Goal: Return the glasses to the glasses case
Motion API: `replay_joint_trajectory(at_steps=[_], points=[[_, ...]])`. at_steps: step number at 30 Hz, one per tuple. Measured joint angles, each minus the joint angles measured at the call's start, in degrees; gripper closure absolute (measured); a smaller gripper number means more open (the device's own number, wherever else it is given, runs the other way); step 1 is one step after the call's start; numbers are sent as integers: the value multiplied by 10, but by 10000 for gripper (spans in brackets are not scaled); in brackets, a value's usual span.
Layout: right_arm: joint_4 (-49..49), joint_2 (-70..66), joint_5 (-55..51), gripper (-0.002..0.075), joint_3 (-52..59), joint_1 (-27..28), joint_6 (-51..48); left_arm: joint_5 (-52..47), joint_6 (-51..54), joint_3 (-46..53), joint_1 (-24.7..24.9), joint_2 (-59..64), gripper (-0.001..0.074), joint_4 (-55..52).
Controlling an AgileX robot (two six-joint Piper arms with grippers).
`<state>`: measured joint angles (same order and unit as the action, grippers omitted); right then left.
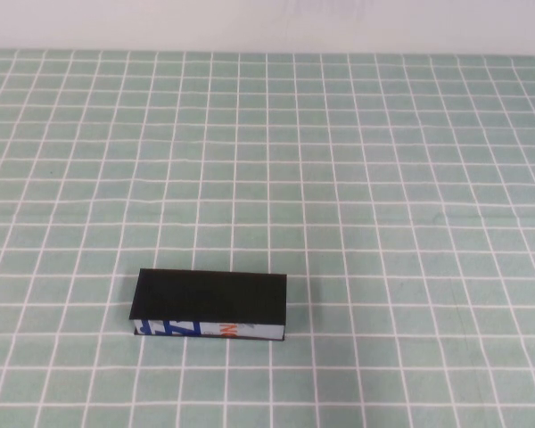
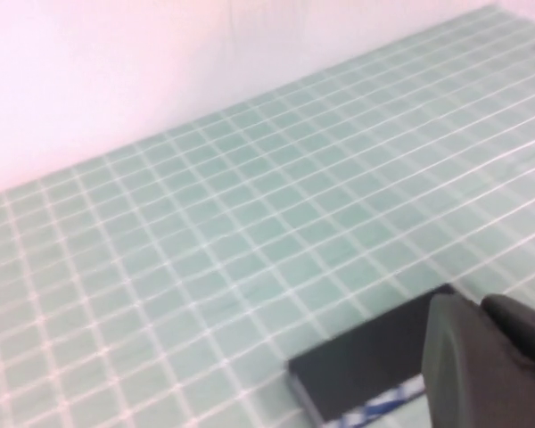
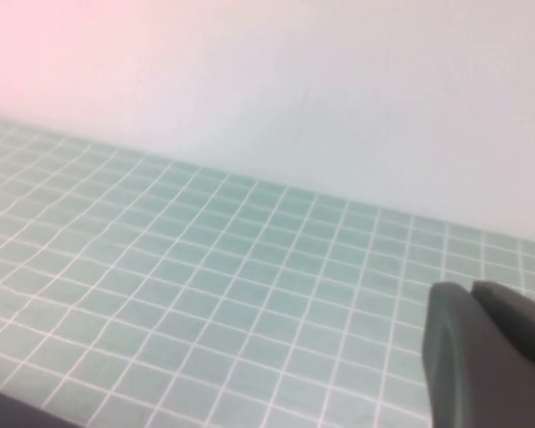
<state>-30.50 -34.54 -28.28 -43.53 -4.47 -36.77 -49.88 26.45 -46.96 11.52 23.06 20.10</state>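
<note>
Presently, glasses case (image 1: 209,305) lid shut, left claw (image 2: 481,357) raised nearby, right claw (image 3: 481,357) closed

- A green tablecloth (image 1: 383,178) printed with a grid of thin white lines covers the whole table surface.
- A plain pale wall (image 1: 267,22) runs along the far edge of the table, meeting the cloth.

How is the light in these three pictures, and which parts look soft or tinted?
High view: even, soft light; the closed glasses case throws only a thin shadow on the checked tablecloth. Left wrist view: hazy, pinkish wall; the left pincer, raised near the case, is blurred. Right wrist view: pink tint in one corner; the right pincer, shut and raised over the cloth, is out of focus.
</note>
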Motion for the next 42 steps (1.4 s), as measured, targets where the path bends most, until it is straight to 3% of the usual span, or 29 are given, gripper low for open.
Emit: replay_joint_trajectory(at_steps=[7,14,42], points=[[-8,175,31,739,168,0,0,2,-25,67,0,-64,737,56],[-10,217,32,739,264,0,0,34,-38,108,0,-73,737,56],[-10,217,-86,739,280,0,0,51,-41,113,0,-74,737,55]])
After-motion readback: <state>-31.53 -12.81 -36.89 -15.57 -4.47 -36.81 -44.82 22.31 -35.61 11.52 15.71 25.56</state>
